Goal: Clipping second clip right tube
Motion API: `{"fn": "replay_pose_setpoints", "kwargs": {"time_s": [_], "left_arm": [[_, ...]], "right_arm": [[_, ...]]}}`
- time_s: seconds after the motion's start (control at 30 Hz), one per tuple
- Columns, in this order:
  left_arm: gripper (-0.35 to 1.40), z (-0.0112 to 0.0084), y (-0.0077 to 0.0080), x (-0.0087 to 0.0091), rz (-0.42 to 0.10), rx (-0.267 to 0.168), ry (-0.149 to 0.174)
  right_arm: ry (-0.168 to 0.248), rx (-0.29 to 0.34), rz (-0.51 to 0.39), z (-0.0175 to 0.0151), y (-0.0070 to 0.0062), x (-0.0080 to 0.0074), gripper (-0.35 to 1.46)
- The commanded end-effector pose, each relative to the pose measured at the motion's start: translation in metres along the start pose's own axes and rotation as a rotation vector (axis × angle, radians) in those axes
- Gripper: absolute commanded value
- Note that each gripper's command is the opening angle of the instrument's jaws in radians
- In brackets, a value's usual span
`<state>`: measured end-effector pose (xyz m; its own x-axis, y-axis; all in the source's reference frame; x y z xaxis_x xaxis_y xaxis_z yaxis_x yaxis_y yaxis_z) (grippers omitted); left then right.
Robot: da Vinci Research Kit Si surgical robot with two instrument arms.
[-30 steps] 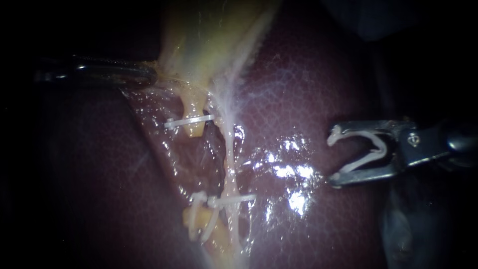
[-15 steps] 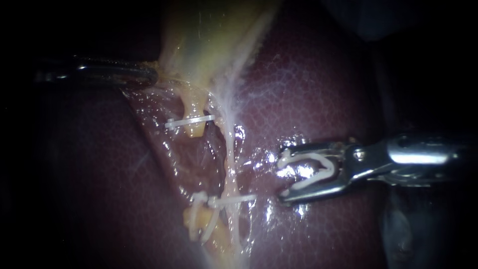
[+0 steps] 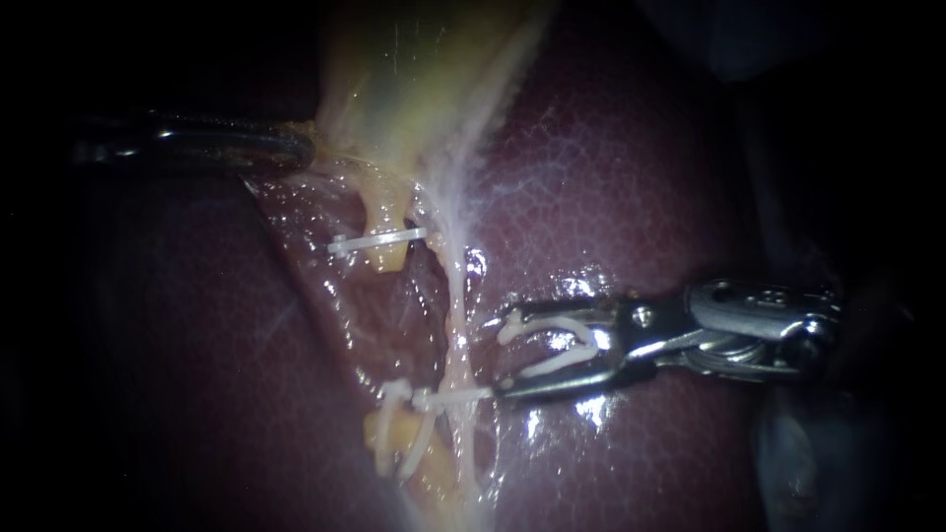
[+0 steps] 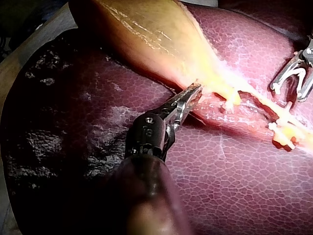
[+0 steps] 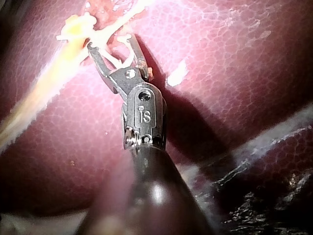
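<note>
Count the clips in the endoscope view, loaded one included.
4 at least: top clip on the upper stub; right-tube clip; lower-stub clips, one or two, bunched; loaded clip in the right instrument jaws.

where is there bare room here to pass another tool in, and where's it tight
Free: bare liver above the right instrument, right of the gallbladder; also liver below the left instrument, left of the upper clip. Crowded: around the right tube, between that clip, the lower clips and the loaded clip.
</note>
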<state>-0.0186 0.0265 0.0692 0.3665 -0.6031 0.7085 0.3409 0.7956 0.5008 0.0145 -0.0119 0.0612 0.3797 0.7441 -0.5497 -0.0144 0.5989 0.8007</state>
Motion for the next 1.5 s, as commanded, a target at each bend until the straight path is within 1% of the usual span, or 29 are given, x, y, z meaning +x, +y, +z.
{"fn": "replay_pose_setpoints", "kwargs": {"time_s": [0.03,0.2,0.37,0.6,0.8,0.9,0.97,1.27,1.33,1.37,1.5], "left_arm": [[-0.35,0.0000,0.0000,0.0000,0.000,0.003,0.000],[-0.35,0.0002,-0.0001,0.0001,-0.005,0.006,0.000],[-0.35,0.0003,-0.0001,0.0002,-0.005,0.005,0.000],[-0.35,0.0004,-0.0001,0.0003,-0.010,0.004,0.000],[-0.35,0.0005,-0.0001,0.0004,-0.010,0.004,0.000],[-0.35,0.0005,-0.0001,0.0004,-0.010,0.004,0.000],[-0.35,0.0005,-0.0001,0.0004,-0.010,0.004,0.000],[-0.35,0.0005,-0.0001,0.0004,-0.010,0.004,0.000],[-0.35,0.0005,-0.0001,0.0004,-0.010,0.004,0.000],[-0.35,0.0005,-0.0001,0.0004,-0.010,0.004,0.000],[-0.35,0.0005,-0.0001,0.0004,-0.010,0.004,0.000]], "right_arm": [[-0.002,0.002,0.005,0.0002,0.0002,-0.0002,0.49],[-0.005,0.006,0.024,0.0016,0.0007,-0.0010,0.49],[-0.009,0.013,0.031,0.0025,0.0009,-0.0013,0.49],[0.013,0.048,0.059,0.0035,0.0010,-0.0012,0.48],[0.049,0.107,0.101,0.0043,0.0008,-0.0008,0.48],[0.076,0.139,0.122,0.0047,0.0006,-0.0006,0.48],[0.099,0.162,0.146,0.0050,0.0004,-0.0004,0.48],[0.171,0.251,0.224,0.0061,-0.0007,0.0003,0.48],[0.178,0.268,0.234,0.0062,-0.0009,0.0005,0.48],[0.175,0.273,0.233,0.0063,-0.0011,0.0005,0.48],[0.176,0.270,0.238,0.0064,-0.0010,0.0005,0.48]]}}
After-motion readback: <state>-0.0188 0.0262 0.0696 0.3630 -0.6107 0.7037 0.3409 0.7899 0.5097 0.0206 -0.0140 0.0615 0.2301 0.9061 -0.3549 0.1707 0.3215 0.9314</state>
